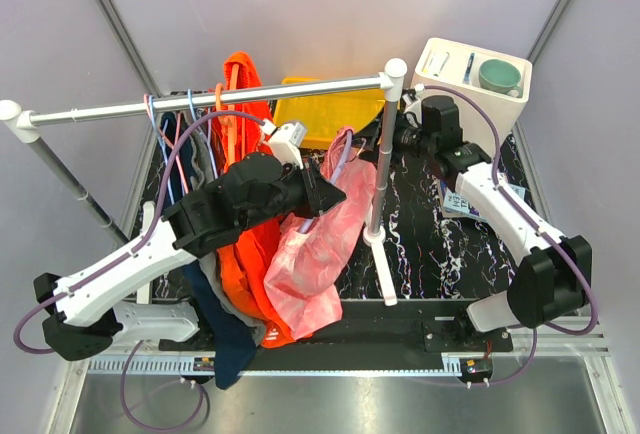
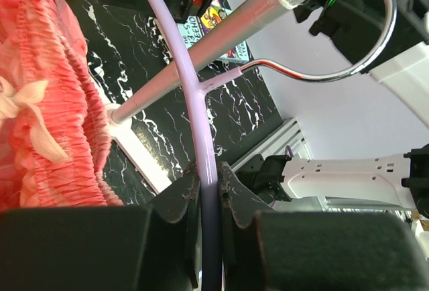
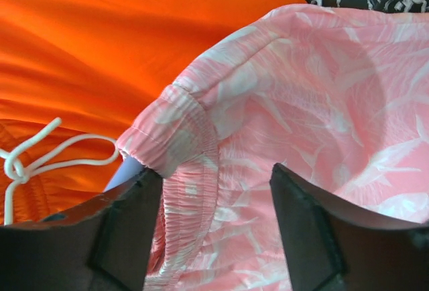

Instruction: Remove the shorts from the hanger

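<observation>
Black marbled table (image 1: 430,254) lies under a clothes rail (image 1: 200,105). Pink shorts (image 1: 320,244) hang on a lilac hanger (image 2: 201,123), touching the orange shorts (image 1: 245,254) beside them. Left hand (image 2: 209,184) is clamped on the hanger's arm. Right hand (image 3: 214,190) has the pink waistband between its parted fingers, with the rack's post (image 1: 380,174) just beside. A white box (image 1: 500,104) sits behind.

1. Left of the post (image 1: 381,174), I see the pink shorts (image 1: 320,244) and orange shorts (image 1: 250,264) hanging pressed together, with no gap between them.
2. My left gripper (image 2: 209,177), clamped on the lilac hanger (image 2: 199,123), fills the space just left of the post.
3. Right of the post, the marbled tabletop (image 1: 420,254) gives passing room.
4. Behind and right of the post, a white bin (image 1: 470,94) blocks the corner.
</observation>
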You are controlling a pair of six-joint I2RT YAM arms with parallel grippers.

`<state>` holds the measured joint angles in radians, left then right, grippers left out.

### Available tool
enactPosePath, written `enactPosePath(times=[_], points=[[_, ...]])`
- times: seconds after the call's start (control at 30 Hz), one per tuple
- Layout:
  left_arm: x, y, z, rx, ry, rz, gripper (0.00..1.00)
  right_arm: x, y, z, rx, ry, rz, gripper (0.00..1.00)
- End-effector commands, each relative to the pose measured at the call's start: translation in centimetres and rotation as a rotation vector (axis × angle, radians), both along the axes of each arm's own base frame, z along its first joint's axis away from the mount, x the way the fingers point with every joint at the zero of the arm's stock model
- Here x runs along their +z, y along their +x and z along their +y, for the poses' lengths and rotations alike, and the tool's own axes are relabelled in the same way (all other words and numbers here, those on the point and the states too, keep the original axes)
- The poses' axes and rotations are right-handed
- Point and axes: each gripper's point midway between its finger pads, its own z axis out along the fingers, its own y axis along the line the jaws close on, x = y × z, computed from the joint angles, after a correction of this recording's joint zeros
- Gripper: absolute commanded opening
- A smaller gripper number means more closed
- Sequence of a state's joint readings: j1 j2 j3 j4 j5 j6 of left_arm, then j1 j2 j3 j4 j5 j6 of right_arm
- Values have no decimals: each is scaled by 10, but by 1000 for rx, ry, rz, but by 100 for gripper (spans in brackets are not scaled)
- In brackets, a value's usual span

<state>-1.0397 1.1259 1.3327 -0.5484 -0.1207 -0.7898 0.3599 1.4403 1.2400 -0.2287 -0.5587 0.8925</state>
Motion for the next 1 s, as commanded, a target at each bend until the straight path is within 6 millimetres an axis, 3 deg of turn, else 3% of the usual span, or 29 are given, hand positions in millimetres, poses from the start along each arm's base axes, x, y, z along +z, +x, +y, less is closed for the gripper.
enactPosePath(times=[0.0,0.17,0.2,0.4,0.57,0.63,0.87,0.97], points=[[44,-6,-9,-43,-141,-76,0,39,-1,6,-21,129,-125,77],[46,-10,-11,-60,-159,-61,0,39,-3,8,-24,172,-104,73],[48,-12,-12,-68,-165,-60,0,51,-3,11,-5,213,-158,70],[55,-13,-3,-52,-203,-52,0,63,-20,16,90,268,-209,70],[54,-16,-1,-54,-230,-18,0,52,-43,17,218,184,-249,91],[56,-18,-2,-63,-243,-14,0,52,-45,13,206,155,-264,94],[46,-18,-10,-72,-236,30,0,45,-30,4,87,110,-244,89],[42,-18,-11,-68,-231,50,0,47,-18,-2,10,92,-244,83]])
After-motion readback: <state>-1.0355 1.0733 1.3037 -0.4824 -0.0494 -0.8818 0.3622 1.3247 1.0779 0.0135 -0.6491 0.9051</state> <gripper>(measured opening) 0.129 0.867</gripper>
